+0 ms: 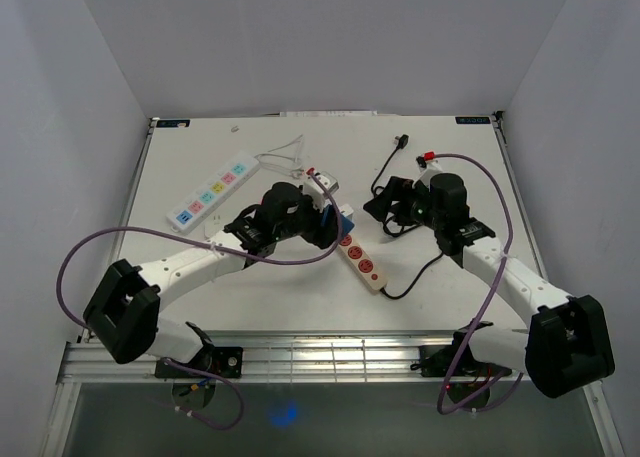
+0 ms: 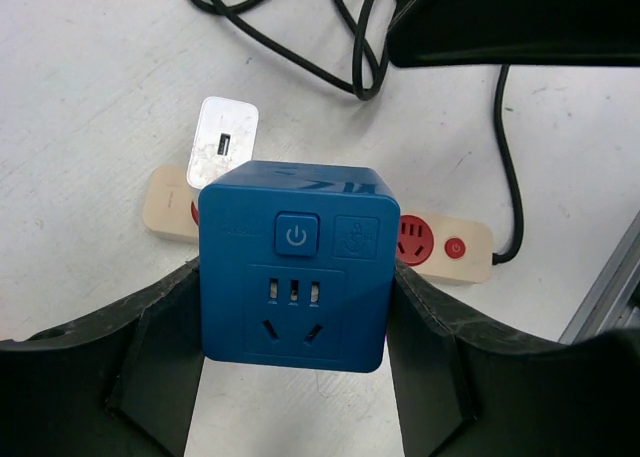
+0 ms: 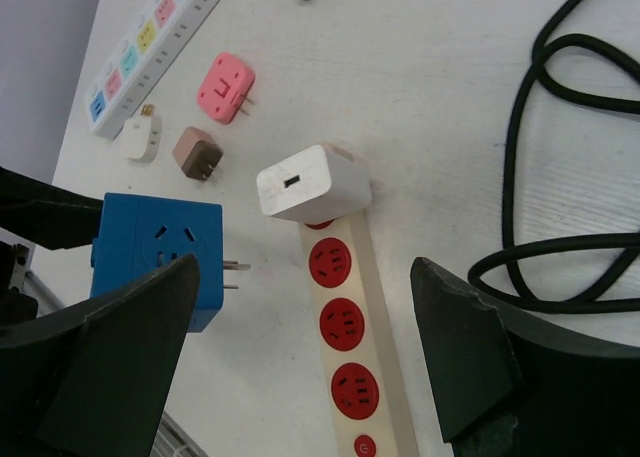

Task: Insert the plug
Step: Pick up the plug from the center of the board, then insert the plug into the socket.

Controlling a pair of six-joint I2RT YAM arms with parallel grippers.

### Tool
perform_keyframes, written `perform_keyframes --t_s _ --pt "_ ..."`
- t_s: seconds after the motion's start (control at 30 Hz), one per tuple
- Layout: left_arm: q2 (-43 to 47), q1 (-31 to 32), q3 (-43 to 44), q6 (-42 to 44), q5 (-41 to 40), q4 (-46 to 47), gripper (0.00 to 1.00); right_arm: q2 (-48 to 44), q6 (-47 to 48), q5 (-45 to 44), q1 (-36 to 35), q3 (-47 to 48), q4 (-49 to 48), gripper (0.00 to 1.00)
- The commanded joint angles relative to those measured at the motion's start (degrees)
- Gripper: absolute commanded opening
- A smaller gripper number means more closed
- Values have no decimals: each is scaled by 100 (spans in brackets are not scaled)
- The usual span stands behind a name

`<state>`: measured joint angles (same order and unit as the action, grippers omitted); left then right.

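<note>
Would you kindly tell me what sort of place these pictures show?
Probably a robotics lab test cell: a white table boxed in by plain panels, a red-socket power strip, and a blue cube adapter held in the left gripper.

Left claw clamped on blue adapter, right claw spread wide, held aloft

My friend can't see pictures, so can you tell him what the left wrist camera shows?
The left gripper holds a blue cube adapter, its power button and socket facing the camera. Behind it on the white table lies a beige power strip with red sockets, a white charger sitting on it, and loops of black cable.
</note>
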<state>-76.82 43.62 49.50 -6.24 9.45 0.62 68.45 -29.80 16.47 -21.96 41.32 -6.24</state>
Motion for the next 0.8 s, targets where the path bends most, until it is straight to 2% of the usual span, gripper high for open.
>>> perform_keyframes --t_s 0.0,0.2,0.77 --pt "-263 24 543 141 -40 -88 0 -366 -113 -897 86 -133 35 91" --pt "-729 226 878 290 -198 -440 0 -622 -201 -1339 113 -247 79 95" --pt "-1168 323 921 536 -541 -414 0 -393 -210 -1102 165 -274 0 97"
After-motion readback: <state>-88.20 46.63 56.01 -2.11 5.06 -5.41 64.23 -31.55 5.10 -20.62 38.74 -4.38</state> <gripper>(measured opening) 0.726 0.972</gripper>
